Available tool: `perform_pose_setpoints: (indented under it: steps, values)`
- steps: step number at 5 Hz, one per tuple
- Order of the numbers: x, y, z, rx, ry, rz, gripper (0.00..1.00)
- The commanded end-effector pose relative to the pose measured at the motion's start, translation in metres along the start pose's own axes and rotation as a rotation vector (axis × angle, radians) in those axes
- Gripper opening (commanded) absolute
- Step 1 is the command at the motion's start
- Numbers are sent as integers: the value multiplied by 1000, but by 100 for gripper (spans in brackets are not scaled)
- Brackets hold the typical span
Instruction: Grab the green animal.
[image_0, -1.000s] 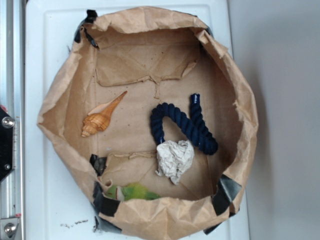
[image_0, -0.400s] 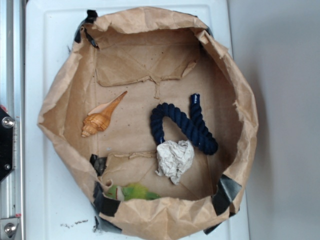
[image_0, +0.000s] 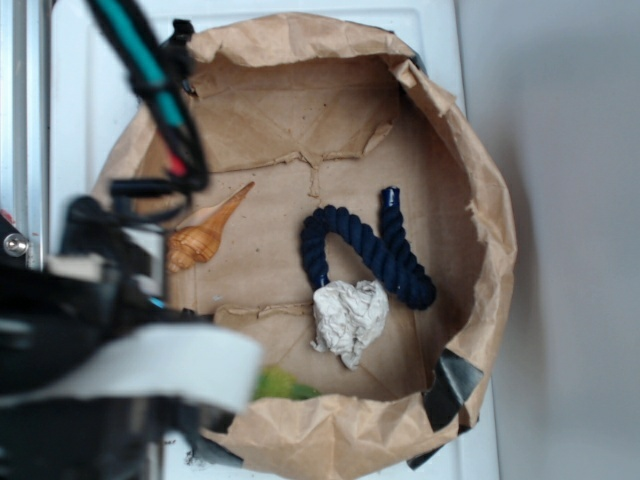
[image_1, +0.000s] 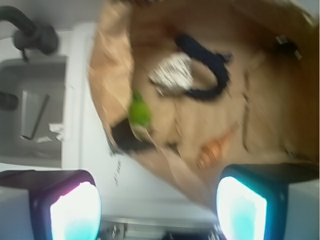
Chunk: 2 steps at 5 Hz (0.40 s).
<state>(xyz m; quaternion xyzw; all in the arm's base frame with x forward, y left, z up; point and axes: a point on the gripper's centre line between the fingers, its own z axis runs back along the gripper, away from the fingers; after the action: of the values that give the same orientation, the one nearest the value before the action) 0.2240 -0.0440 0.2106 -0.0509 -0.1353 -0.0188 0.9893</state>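
Observation:
The green animal (image_0: 282, 384) lies against the near wall inside the brown paper basin (image_0: 487, 215), and my blurred arm (image_0: 120, 365) covers part of it. In the wrist view the green animal (image_1: 140, 111) appears as a lime-green blur beside black tape, above centre. My gripper (image_1: 157, 210) is open, its two fingers wide apart at the bottom corners with nothing between them. It hovers over the white surface and the basin's rim, well short of the toy.
A tan seashell (image_0: 208, 234) lies at the left, a dark blue rope (image_0: 365, 250) in the middle, and a crumpled white paper ball (image_0: 348, 318) below the rope. The basin stands on a white tabletop (image_0: 90, 90). A metal rail (image_0: 22, 120) runs along the left edge.
My arm has swung into the exterior view from the left and now covers the basin's lower-left part and part of the green animal. The objects have not moved.

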Motion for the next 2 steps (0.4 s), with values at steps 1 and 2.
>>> perform_pose_setpoints:
  steps: [1,2]
  values:
    - [15,43,-40,-18,-82,102,100]
    - [18,52,-64,20,-73,169,100]
